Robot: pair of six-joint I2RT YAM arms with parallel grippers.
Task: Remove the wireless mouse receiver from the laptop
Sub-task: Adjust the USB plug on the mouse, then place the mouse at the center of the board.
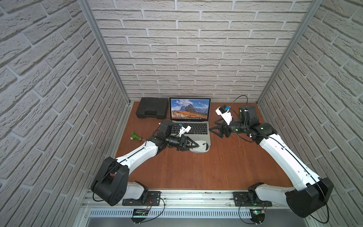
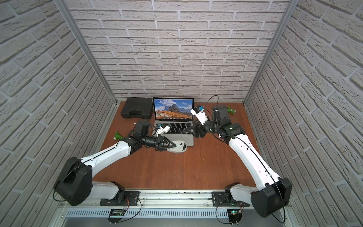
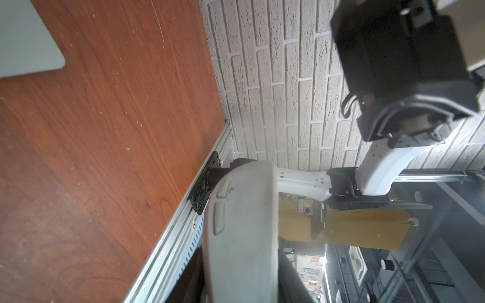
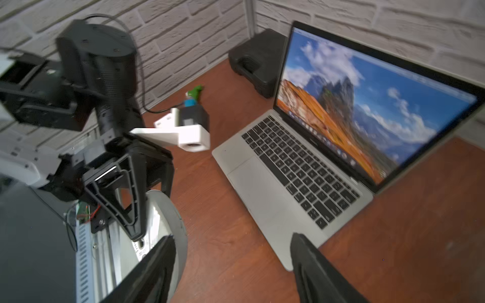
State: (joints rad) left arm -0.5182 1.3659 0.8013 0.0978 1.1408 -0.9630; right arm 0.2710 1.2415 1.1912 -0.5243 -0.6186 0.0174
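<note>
**Mouse presented upside down, right fingers spread beside the laptop**

The left gripper (image 1: 197, 147) is clamped narrowly on the light grey oval computer mouse (image 1: 204, 149). One finger lies across the flat underside and the other sits behind the domed back. The mouse sits between these fingers roughly flat, its underside turned upwards. This looks like a deliberate presentation, so that the opposite arm can reach the base. The mouse is held clear of the red-brown wooden tabletop (image 1: 196, 173).

The right gripper's black fingers (image 4: 309, 262) stand wide apart with nothing between them. The slim silver laptop (image 1: 198, 136), with black keys and a mountain wallpaper, sits open just ahead of these fingertips. Its near side edge and front corner fall inside their spread in the right wrist view. This sideways pose suits working along the laptop's side edge, where a plug-in would sit.

The tiny black wireless mouse receiver cannot be made out in any view. No nub shows on the laptop edge nearest the right fingers. A small dark mark sits on the mouse's underside beside the left fingertip, but it is too small to identify. By that judgement the removal may already be done, though the views do not confirm it.
</note>
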